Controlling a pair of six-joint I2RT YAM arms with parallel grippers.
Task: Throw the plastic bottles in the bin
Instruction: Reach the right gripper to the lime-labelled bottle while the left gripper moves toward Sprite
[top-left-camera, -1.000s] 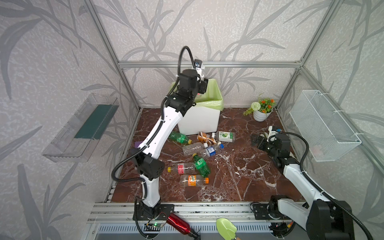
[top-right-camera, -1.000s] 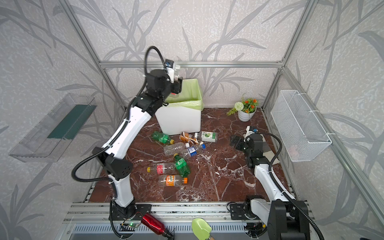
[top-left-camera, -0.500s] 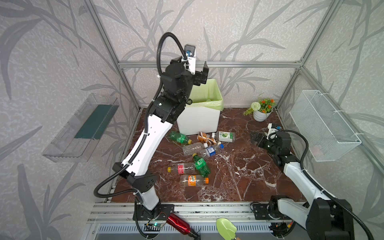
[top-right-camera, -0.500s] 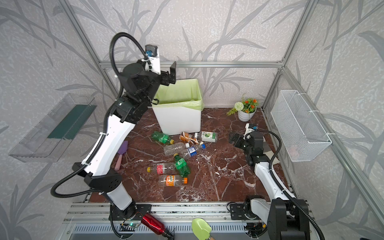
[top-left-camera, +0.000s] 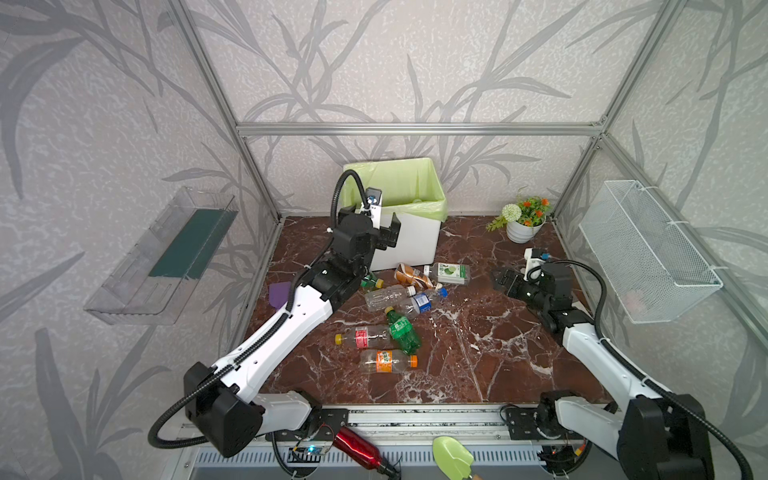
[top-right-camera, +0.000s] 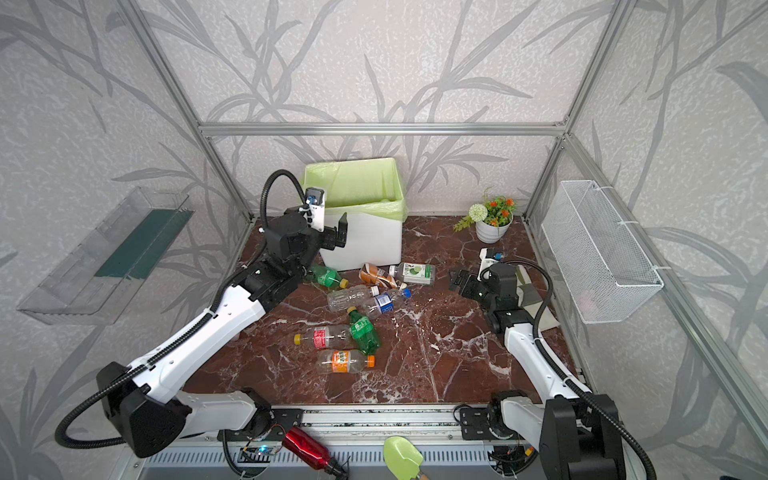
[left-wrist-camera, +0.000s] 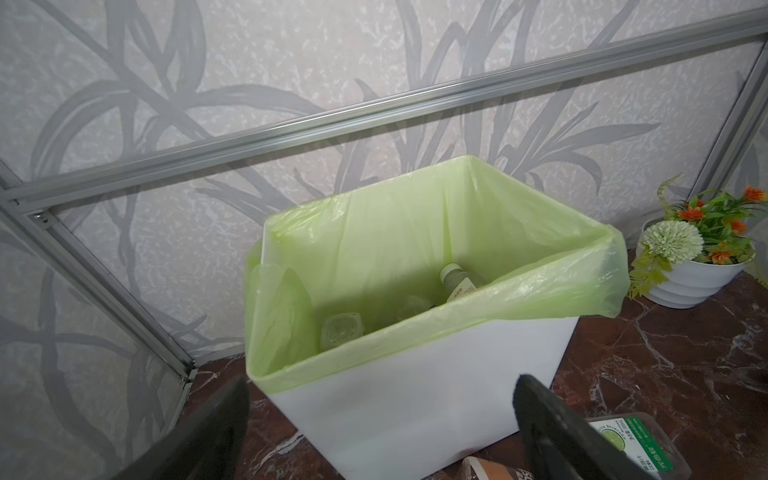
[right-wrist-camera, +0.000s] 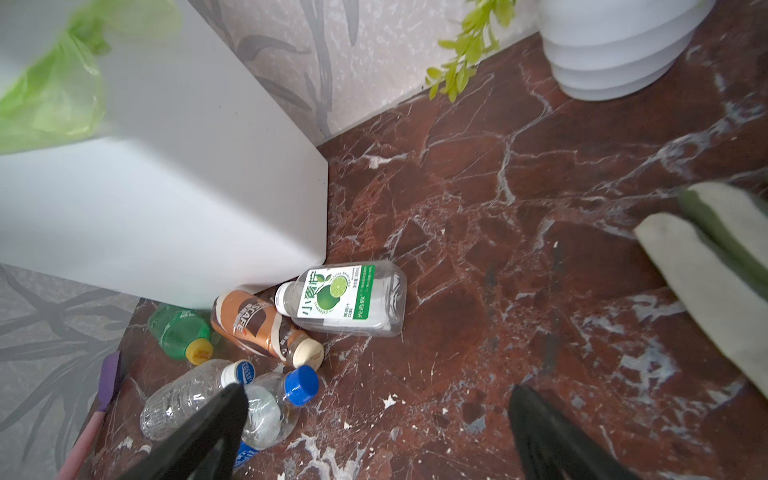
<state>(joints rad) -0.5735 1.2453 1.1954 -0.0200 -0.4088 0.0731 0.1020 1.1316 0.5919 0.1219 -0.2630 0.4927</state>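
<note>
My left gripper (left-wrist-camera: 380, 386) is spread wide and empty, facing the bin (left-wrist-camera: 415, 328). The bottles (left-wrist-camera: 457, 284) inside have unreadable labels. My right gripper (right-wrist-camera: 378, 392) is also wide and empty, over the floor (right-wrist-camera: 498, 208) near the bin. The brown bottle (right-wrist-camera: 249, 324) reads "SCAFE". The lime bottle (right-wrist-camera: 345, 299) has a green lime label with Chinese text.

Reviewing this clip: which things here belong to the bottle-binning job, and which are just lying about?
Job: bin; binned bottle; on the floor, lime-label bottle, brown coffee bottle, green bottle by the bin, unlabelled bottle, blue-cap bottle, middle green bottle, red-label bottle, orange-label bottle.

Lying about: red metal flask, green scoop, flower pot, wire basket, clear tray, purple spatula.
</note>
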